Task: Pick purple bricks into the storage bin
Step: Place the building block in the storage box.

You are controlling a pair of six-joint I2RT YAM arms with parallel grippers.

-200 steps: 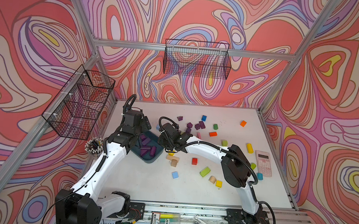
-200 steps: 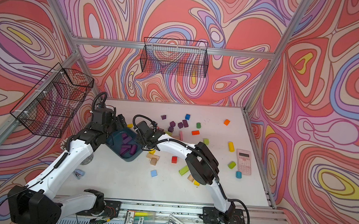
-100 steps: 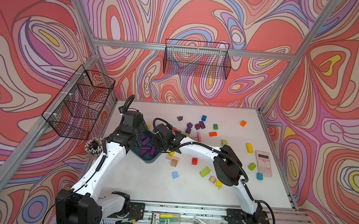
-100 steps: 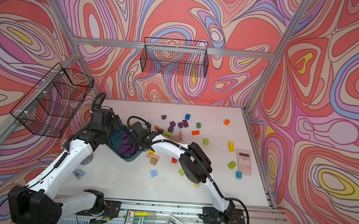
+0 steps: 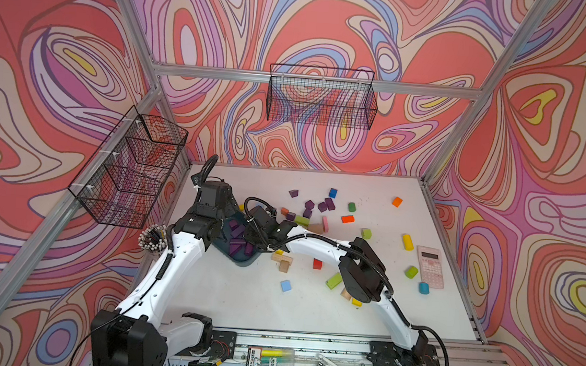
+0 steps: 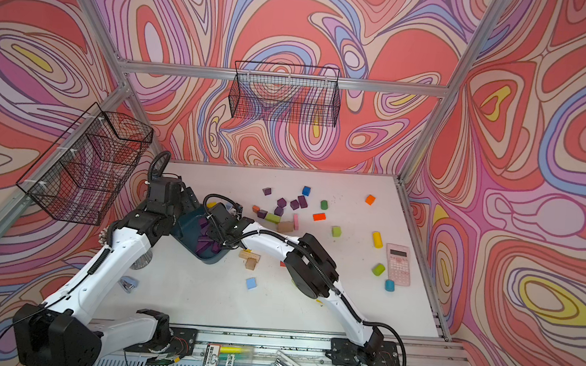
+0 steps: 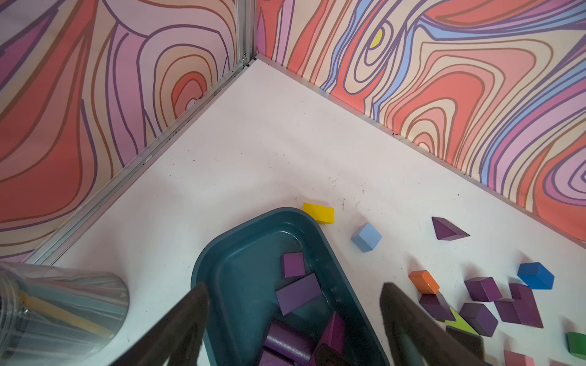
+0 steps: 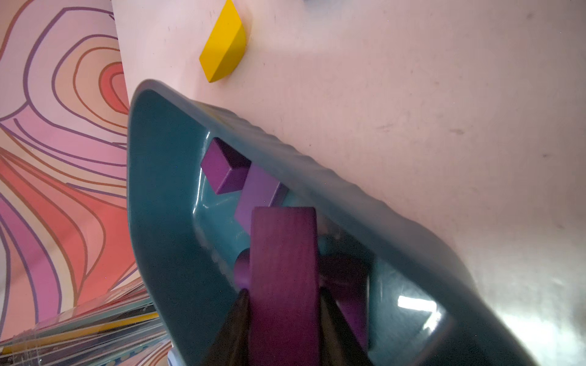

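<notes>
The right gripper [image 8: 282,294] is clamped on a purple brick [image 8: 283,250] over the storage bin [image 8: 165,196]. The left gripper [image 7: 295,288] stands wide open, holding nothing. Hazard: on release, the brick may strike the binned bricks [image 8: 223,172] and bounce over the rim toward the loose purple bricks [image 5: 309,205] at 2 o'clock.

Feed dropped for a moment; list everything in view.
storage bin: one, dark teal, table's left
purple bricks: at least four in bin; about six loose towards the table's back; one held
other blocks: about twenty, mixed colours and plain wood, scattered on table
calculator: one, pink, right edge
wire baskets: two, black, back and left walls
cup of sticks: one, clear, left edge
stapler: one, blue, near cup
left gripper: jaws open over bin
right gripper: jaws shut on purple brick, over bin
</notes>
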